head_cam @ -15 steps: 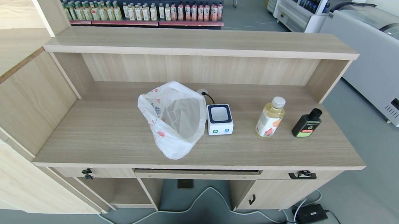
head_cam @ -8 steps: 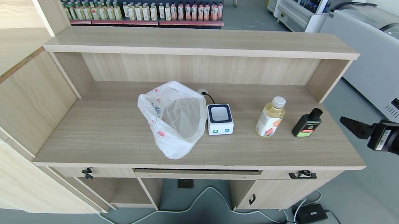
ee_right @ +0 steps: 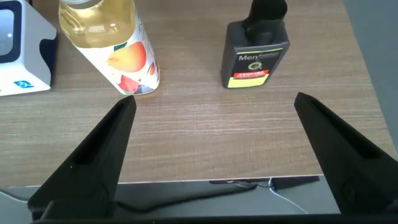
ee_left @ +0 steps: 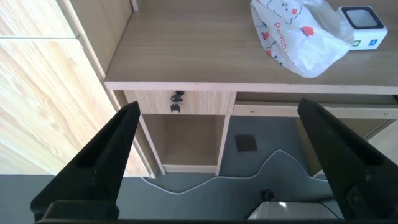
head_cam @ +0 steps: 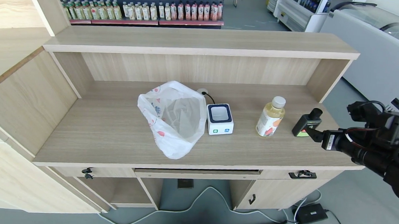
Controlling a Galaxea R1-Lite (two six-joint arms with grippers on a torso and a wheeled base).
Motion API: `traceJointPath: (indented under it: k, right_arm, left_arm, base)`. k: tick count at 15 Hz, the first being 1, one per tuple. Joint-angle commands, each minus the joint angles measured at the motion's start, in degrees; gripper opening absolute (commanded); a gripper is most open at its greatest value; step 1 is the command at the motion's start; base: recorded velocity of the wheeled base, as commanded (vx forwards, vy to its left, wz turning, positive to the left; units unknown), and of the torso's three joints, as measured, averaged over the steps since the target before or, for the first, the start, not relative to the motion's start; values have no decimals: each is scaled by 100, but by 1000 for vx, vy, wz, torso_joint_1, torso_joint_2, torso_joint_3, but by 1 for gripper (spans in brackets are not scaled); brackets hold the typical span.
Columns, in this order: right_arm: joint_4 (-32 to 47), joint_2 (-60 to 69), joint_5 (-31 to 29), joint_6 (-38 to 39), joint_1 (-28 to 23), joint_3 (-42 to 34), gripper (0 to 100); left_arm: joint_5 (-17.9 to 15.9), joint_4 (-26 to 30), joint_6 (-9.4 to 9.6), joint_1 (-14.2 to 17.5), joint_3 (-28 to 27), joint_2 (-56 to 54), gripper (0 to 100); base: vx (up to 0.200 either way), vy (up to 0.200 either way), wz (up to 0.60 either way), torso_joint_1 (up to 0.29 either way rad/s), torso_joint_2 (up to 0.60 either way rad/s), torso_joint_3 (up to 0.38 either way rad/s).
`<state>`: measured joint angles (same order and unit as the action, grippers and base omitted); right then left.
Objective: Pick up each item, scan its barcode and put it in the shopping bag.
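Note:
On the wooden counter (head_cam: 115,134) an open white shopping bag (head_cam: 171,119) lies beside a white barcode scanner (head_cam: 219,119). A juice bottle (head_cam: 270,117) (ee_right: 109,43) and a black bottle (head_cam: 308,122) (ee_right: 256,46) stand upright to the right. My right gripper (ee_right: 214,102) is open above the counter's front right part, close to both bottles and holding nothing. In the head view one of its fingertips (head_cam: 311,133) overlaps the black bottle's base. My left gripper (ee_left: 219,107) is open and empty, high in front of the counter's left side.
A raised back shelf (head_cam: 196,42) and side walls enclose the counter. Drawers and a cabinet door (head_cam: 277,196) sit under the front edge. Cables and a power brick (head_cam: 312,213) lie on the floor. A freezer (head_cam: 379,60) stands at the right.
My right arm has come in from the right edge and moved left to the black bottle. The bag, scanner and bottles have not moved.

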<state>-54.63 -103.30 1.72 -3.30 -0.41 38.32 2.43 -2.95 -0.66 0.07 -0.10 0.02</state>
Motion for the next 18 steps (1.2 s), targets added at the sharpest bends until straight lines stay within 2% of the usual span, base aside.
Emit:
traceJointPath:
  k: [1,8,14,18]
  right_arm:
    - [-13,-638,4,23,191,510,100]
    - [-101,-1157,-5,23,604,1082,100]
    - [-338,-1561,-163,23,709,1451,100]
    - [-250,-1878,-348,84,912,2101,100]
  left_arm:
    - [4,-4,-4,1,1,-2,100]
    - [4,-4,-4,1,1,-2,100]
    - [4,-4,-4,1,1,-2,100]
    - [4,-4,-4,1,1,-2,100]
  base:
    - [0,0,0,0,0,0]
    - [0,0,0,0,0,0]
    - [0,0,0,0,0,0]
    - [0,0,0,0,0,0]
